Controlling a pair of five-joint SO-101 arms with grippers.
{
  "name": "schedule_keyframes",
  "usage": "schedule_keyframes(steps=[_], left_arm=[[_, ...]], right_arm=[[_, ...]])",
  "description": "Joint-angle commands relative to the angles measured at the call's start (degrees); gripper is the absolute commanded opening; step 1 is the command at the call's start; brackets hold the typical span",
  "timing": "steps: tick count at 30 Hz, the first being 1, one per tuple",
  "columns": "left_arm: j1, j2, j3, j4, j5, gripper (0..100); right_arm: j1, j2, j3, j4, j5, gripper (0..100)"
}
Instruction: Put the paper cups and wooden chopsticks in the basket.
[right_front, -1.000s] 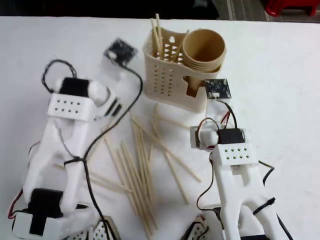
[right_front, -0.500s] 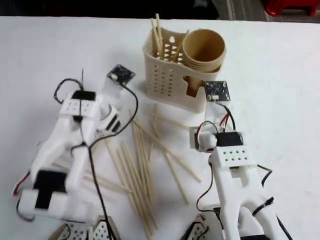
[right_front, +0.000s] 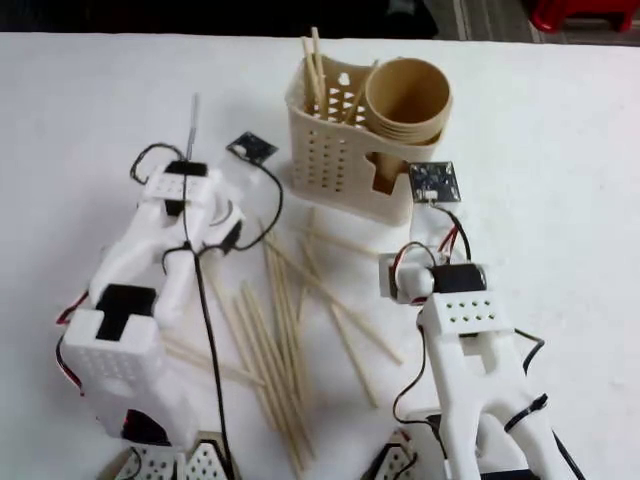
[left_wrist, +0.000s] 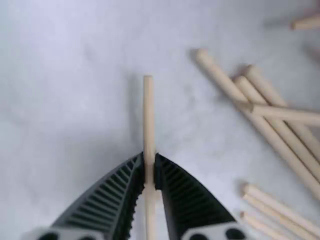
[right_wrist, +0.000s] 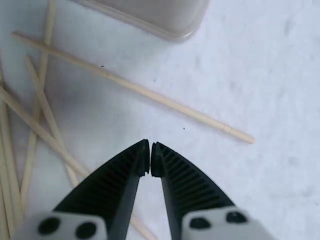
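Note:
My left gripper (left_wrist: 149, 165) is shut on a wooden chopstick (left_wrist: 148, 110) that sticks out past its fingertips above the table. From above, this chopstick (right_front: 190, 125) points toward the table's far side, left of the basket (right_front: 335, 160). The cream basket holds stacked paper cups (right_front: 408, 95) and a few upright chopsticks (right_front: 315, 60). Several loose chopsticks (right_front: 285, 320) lie fanned out between the two arms. My right gripper (right_wrist: 150, 152) is shut on nothing, low over the table near one loose chopstick (right_wrist: 135, 87) and the basket's base (right_wrist: 150, 12).
The right arm (right_front: 465, 310) stands just in front of the basket's right corner. Black cables (right_front: 205, 330) run along the left arm. More loose chopsticks (left_wrist: 270, 120) lie beside the held one. White table stretches open at the far left and right.
The left arm has shifted a little toward the basket and risen with the chopstick, which now points up toward the far side. The right arm has barely moved.

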Motion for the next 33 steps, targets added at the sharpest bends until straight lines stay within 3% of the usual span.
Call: schedule_keyframes(steps=[1, 13, 17, 24, 33], left_arm=[[-0.40, -3.38, -5.36, 6.77, -0.70, 2], [-0.13, -23.78, -13.63, 17.05, 0.09, 2], [0.04, -28.70, -18.55, 16.44, 5.27, 2], [1.71, -30.99, -32.18, 8.44, 17.85, 2], [14.64, -30.99, -39.91, -9.41, 20.75, 2]], right_arm=[[0.40, -1.36, -0.26, -0.92, -0.35, 1.8], [0.40, -1.19, -0.26, -0.92, -0.35, 1.8], [0.40, -1.19, -0.26, -0.92, -0.35, 1.8], [0.40, -1.19, -0.26, -0.92, -0.35, 1.8], [0.31, -1.10, -0.26, -0.92, -0.35, 1.8]])
